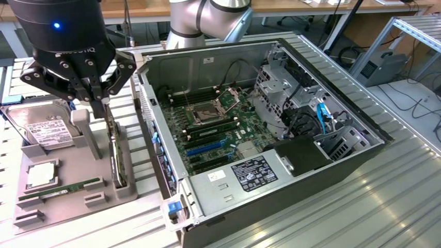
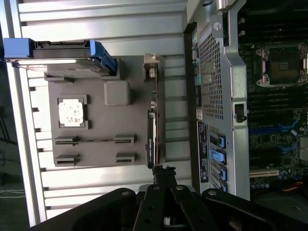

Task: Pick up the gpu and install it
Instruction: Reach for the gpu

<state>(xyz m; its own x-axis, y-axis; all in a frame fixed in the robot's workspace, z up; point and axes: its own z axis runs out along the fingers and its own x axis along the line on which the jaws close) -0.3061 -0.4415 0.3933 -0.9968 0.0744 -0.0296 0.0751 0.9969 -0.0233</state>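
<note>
On the table: a ribbed metal tabletop point(image 1: 331, 217) bears an open PC case point(image 1: 193, 67) and, just beside it, a gray holder tray point(image 1: 69, 206).
Room: a workshop with wooden desks point(image 1: 152, 8) along the back, cables point(image 1: 413, 103) on the floor, and an aluminium frame point(image 1: 413, 31) at the exterior view's right.
Tray contents: hard drive point(image 1: 45, 129), CPU point(image 1: 41, 175) and RAM stick point(image 1: 59, 190), each in its own seat.
Card position: the gpu point(image 2: 152, 139) stands on edge in the tray's slot nearest the case.
Card long axis: level with the tabletop, running alongside the case's port-studded wall point(image 2: 211, 96).
Card heading: its silver bracket point(image 2: 151, 62) points toward the hard drive's side of the tray.
Gripper: the gripper point(image 2: 161, 169) is at the card's other end, jaws clenched on its upper edge.
</note>
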